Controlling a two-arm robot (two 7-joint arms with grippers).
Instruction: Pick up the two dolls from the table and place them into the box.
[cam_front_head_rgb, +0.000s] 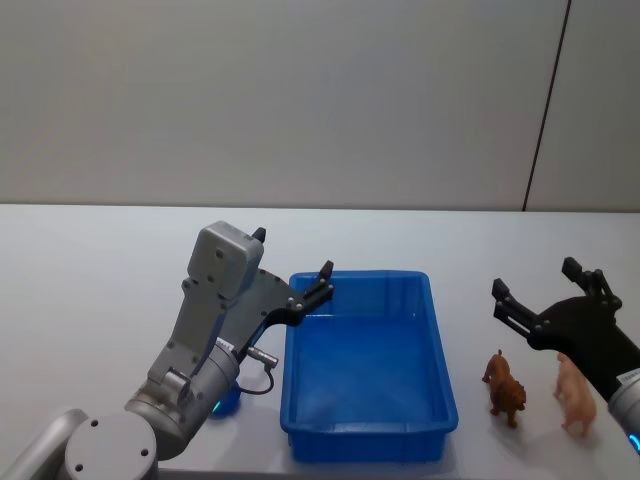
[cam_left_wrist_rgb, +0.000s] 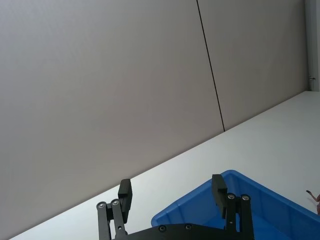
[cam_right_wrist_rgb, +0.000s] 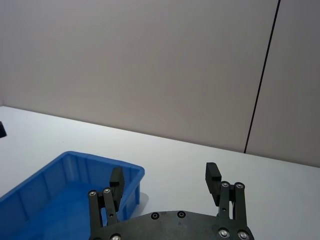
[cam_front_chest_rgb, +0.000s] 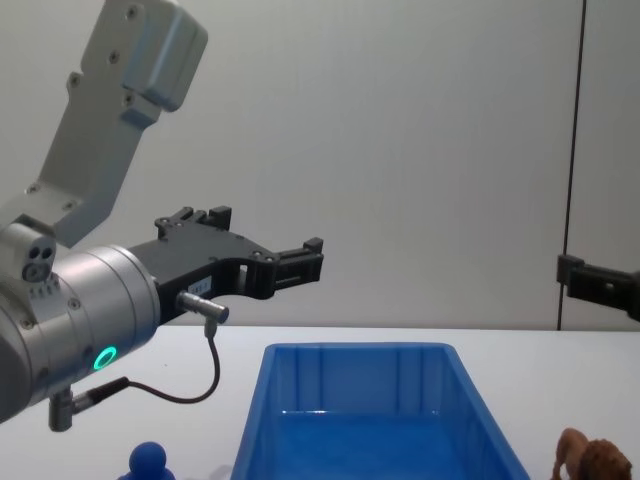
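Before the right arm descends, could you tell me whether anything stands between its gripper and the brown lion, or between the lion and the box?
Nothing visible does. The open right gripper hangs above the lion with only air between; only bare table and the wall of the box separate the two.

A white table (cam_front_head_rgb: 90, 260) spreads across the lower part of the head view, its surface matte and plain. Its far edge meets a grey wall (cam_front_head_rgb: 300, 100) in a straight line. The wall is smooth and evenly lit. A thin dark vertical seam (cam_front_head_rgb: 548, 105) runs down the wall on the right side and ends at the table's far edge, splitting the wall into a wide panel and a narrower one. In the left wrist view a paler strip (cam_left_wrist_rgb: 313, 40) stands at the wall's end; what it is cannot be told
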